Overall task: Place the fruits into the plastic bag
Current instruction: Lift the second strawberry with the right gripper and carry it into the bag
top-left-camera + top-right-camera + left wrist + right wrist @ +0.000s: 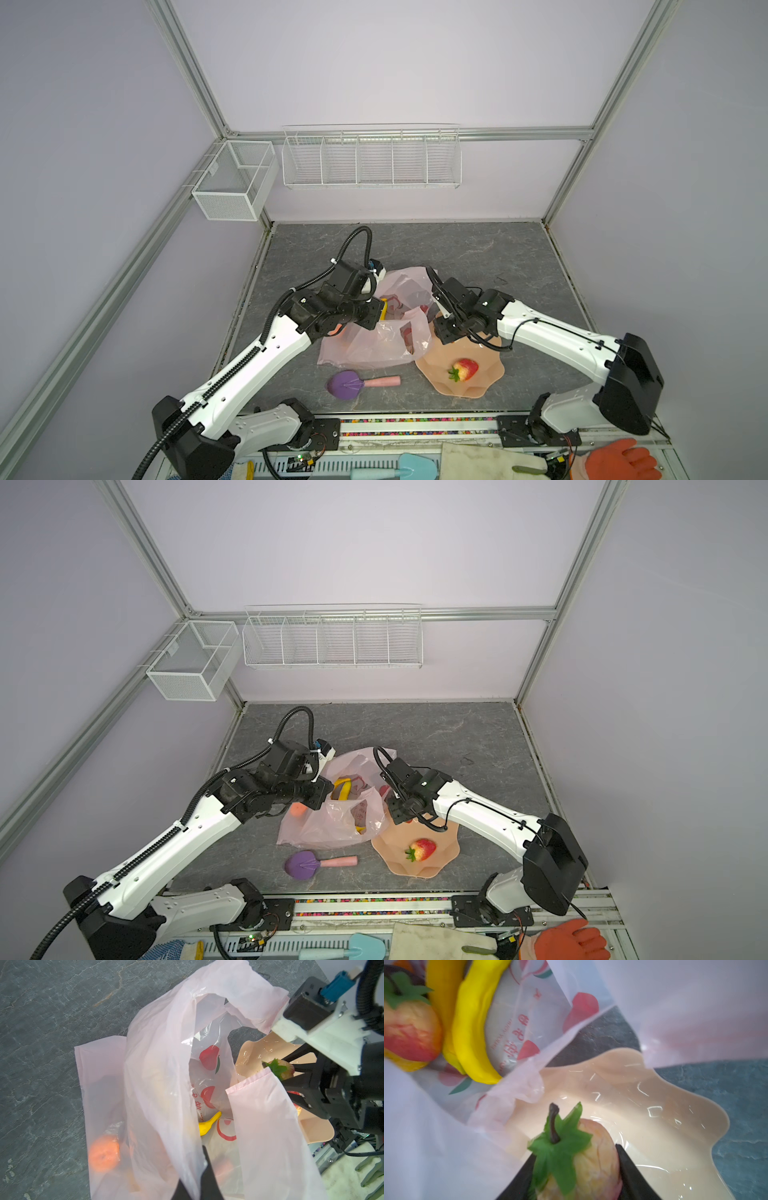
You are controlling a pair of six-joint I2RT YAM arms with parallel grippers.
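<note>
Nearly done, by the look of it. Nearest the robot's base, a purple plastic scoop with a pink handle (pixel 344 384) lies on the grey marbled tabletop (pixel 498 257); it is no part of the job. Just beside it to the right, the peach wavy-edged plastic bowl (pixel 488 376) has one red toy strawberry with a green top (pixel 464 369) lying in it, not yet fetched. Behind the scoop and bowl sits the thin, crinkly, translucent pale pink plastic bag (pixel 374 349), its mouth open upward and one edge touching the bowl's rim. Inside are the yellow toy bananas (pixel 343 789), a round orange toy fruit (pixel 104 1152) showing through the film, and a bagged strawberry (pixel 411 1032) resting against a yellow-orange piece. A dark shape beside them is too blurred to name. I judge most of the fruit bagged, with two strawberries left.

The left gripper (pixel 199 1172) has its fingers pinched fully together on a fold of the plastic bag near its rim, holding the mouth up. The right gripper (pixel 575 1153) hangs over the far part of the bowl, just beside the bag's mouth. Its black fingers (pixel 631 1169) stand about half apart, pressed on either flank of a paler strawberry (pixel 583 1167), whose leaves and stalk point toward the bag. As far as I can tell, it is not yet over the opening.
</note>
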